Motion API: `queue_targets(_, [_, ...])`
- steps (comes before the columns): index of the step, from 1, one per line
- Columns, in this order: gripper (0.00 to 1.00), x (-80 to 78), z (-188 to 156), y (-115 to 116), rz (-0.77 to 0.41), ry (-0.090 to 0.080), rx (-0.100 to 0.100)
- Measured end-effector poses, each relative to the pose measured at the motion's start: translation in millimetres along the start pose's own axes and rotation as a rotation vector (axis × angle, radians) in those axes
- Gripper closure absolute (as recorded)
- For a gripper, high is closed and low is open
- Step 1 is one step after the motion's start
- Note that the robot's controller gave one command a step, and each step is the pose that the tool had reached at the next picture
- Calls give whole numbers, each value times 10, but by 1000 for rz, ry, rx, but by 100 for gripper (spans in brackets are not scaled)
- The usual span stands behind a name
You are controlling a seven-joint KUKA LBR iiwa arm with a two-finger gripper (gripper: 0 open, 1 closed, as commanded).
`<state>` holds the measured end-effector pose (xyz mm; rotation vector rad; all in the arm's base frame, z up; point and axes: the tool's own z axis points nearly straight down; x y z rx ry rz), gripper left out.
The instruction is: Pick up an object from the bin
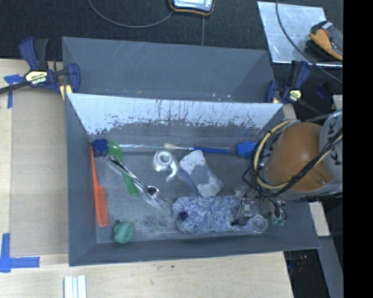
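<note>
Beside a speckled blue cloth [204, 213] on the grey bin [119, 199] floor, the tool [252, 214] sits, grip unclear.

fuzzy cloth [204, 214] | blue and white, speckled | lying flat | along front wall of bin [175, 247]

legible text: none | silver-grey robot arm casing [333, 138] at view's right: large dark letter strokes, cut off, cannot be read | pale lit device [191, 4] at top edge: markings too small to tell
</note>
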<state>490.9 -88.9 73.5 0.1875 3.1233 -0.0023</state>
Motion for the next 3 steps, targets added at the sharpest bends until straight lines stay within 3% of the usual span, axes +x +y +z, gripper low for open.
queue_targets(1, [100,35,-175,2,-1,11,-1])
queue_targets(2, [100,4,-509,-4,-2,1,0])
queue_targets(3, [100,7,-935,-6,-2,4,0])
